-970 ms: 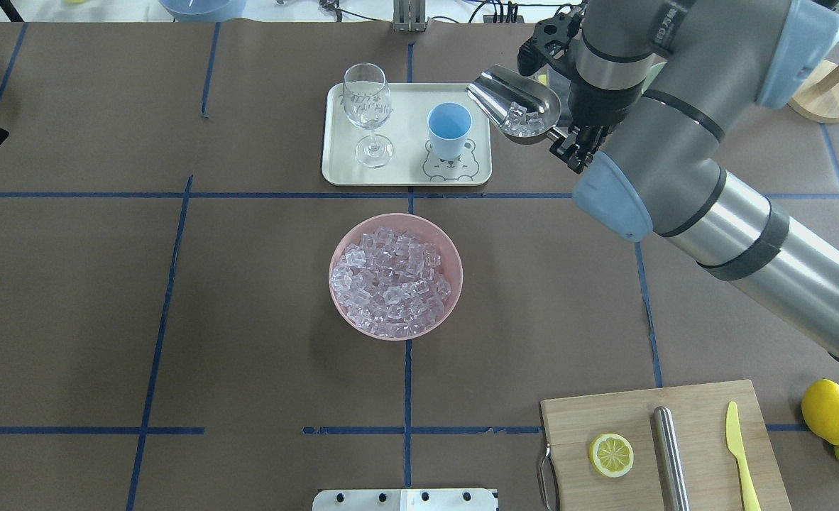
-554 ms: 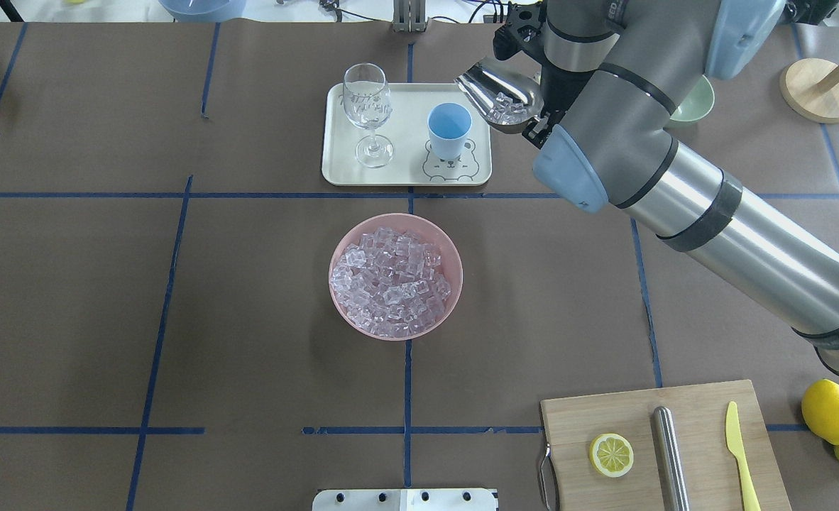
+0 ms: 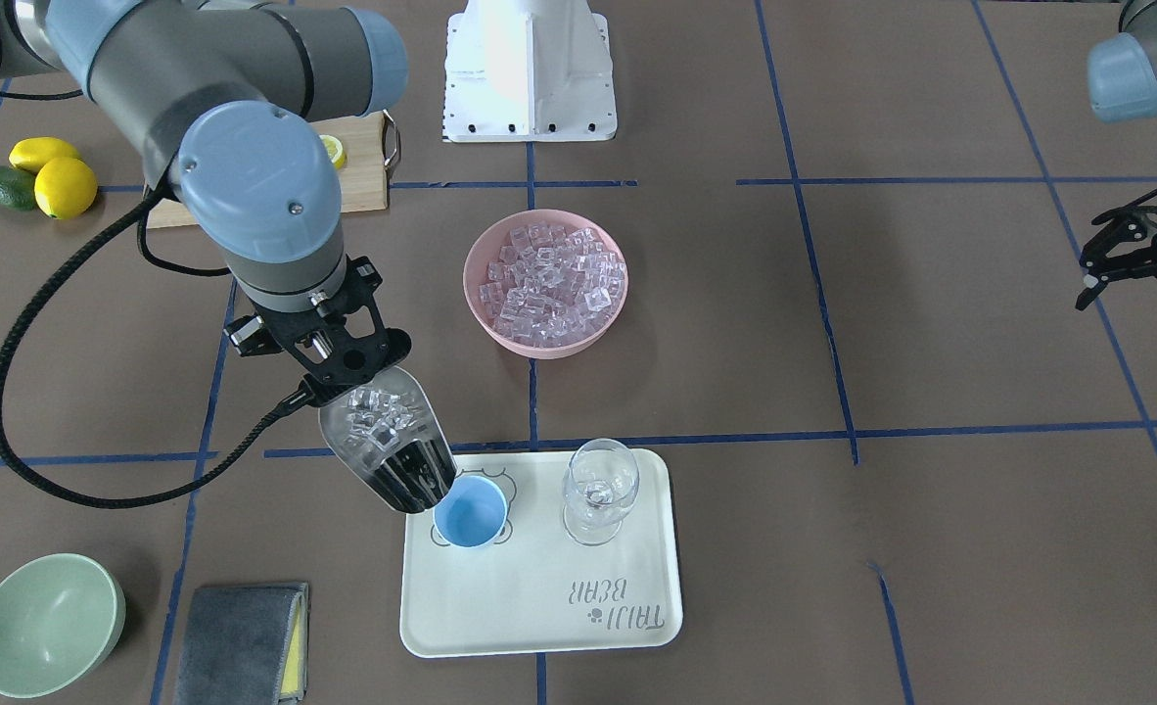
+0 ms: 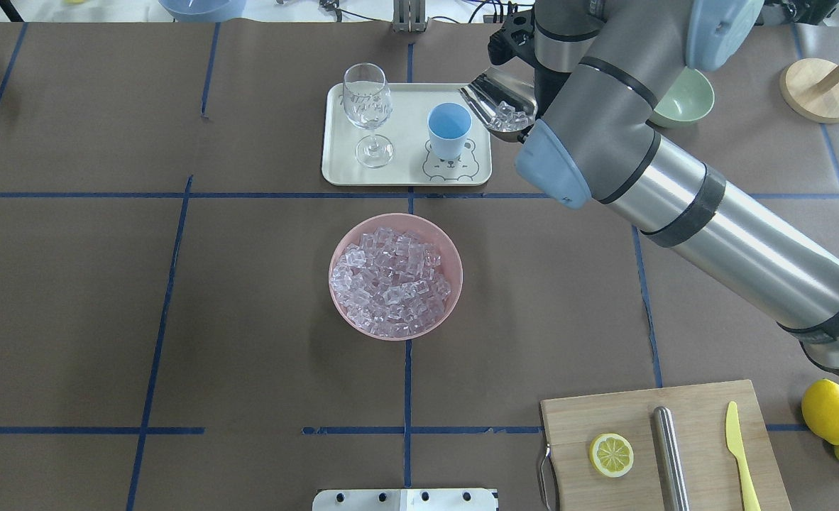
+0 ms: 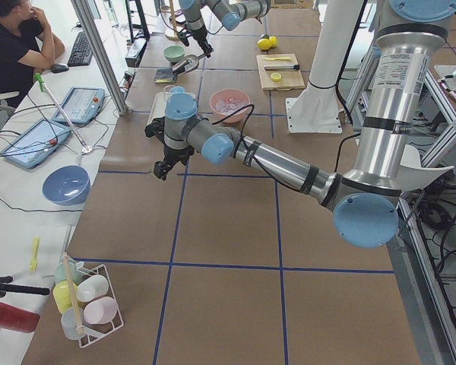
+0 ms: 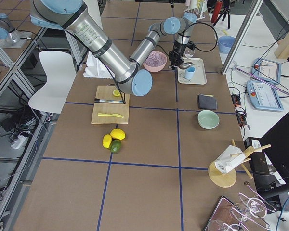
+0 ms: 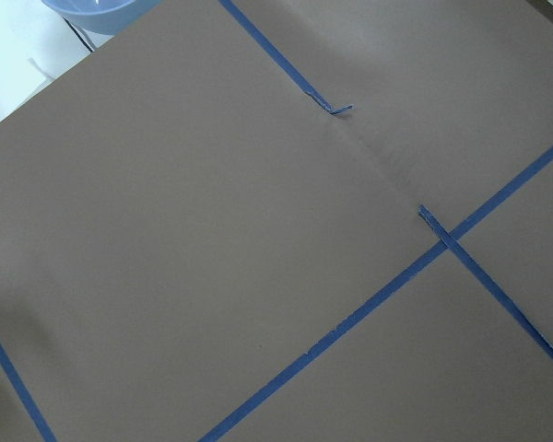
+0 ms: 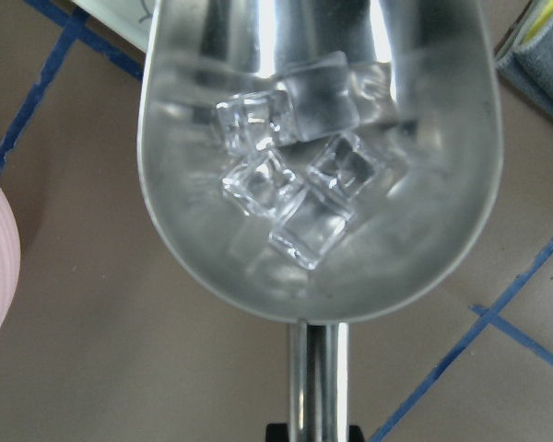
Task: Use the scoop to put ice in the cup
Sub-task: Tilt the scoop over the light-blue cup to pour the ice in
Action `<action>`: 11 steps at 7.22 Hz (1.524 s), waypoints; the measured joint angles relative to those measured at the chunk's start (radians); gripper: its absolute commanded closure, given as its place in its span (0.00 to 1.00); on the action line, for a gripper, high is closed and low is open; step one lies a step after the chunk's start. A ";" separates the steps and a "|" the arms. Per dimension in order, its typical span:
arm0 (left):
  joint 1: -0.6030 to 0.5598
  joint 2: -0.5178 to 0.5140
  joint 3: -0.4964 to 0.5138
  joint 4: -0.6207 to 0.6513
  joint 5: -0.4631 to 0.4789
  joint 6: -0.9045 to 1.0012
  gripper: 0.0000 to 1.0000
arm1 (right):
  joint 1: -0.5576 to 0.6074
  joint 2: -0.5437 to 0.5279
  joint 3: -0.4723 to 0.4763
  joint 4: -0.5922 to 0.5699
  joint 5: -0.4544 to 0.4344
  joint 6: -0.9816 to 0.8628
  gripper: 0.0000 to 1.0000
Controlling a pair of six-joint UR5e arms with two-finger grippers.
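Note:
My right gripper (image 3: pixel 346 376) is shut on the thin handle of the steel scoop (image 3: pixel 390 443). The scoop tilts down toward the light blue cup (image 3: pixel 471 515), its front lip at the cup's rim. Several clear ice cubes (image 3: pixel 379 411) lie in the trough, shown close in the right wrist view (image 8: pixel 300 189). In the overhead view the scoop (image 4: pixel 502 106) is just right of the cup (image 4: pixel 449 129), which looks empty. More ice (image 4: pixel 391 280) fills a pink bowl (image 4: pixel 455 250). My left gripper (image 3: pixel 1132 294) hangs open and empty, far from these.
The cup stands on a cream tray (image 3: pixel 539 612) beside a clear stemmed glass (image 3: pixel 598 494). A pale green bowl (image 3: pixel 45 622) and a grey cloth (image 3: pixel 241 632) lie nearby. A cutting board (image 4: pixel 703 415) carries a lemon slice, a steel cylinder and a yellow knife; lemons (image 4: pixel 827 411) beside it.
My right arm has carried the scoop with ice slightly leftward, at the tray's edge by the cup. Bowl, cup and glass have not moved.

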 measured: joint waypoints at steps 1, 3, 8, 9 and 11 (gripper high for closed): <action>0.000 0.000 -0.002 -0.001 0.001 0.000 0.00 | -0.005 0.047 -0.049 -0.040 -0.001 -0.001 1.00; -0.001 0.001 -0.004 -0.002 0.001 0.000 0.00 | -0.011 0.090 -0.105 -0.087 -0.005 -0.009 1.00; -0.001 0.002 -0.009 -0.005 0.001 0.001 0.00 | -0.027 0.166 -0.189 -0.215 -0.006 -0.019 1.00; -0.001 0.002 -0.010 -0.005 0.001 0.001 0.00 | -0.027 0.205 -0.240 -0.232 -0.007 -0.029 1.00; -0.001 0.002 -0.010 -0.006 0.001 0.002 0.00 | -0.026 0.250 -0.292 -0.260 -0.010 -0.054 1.00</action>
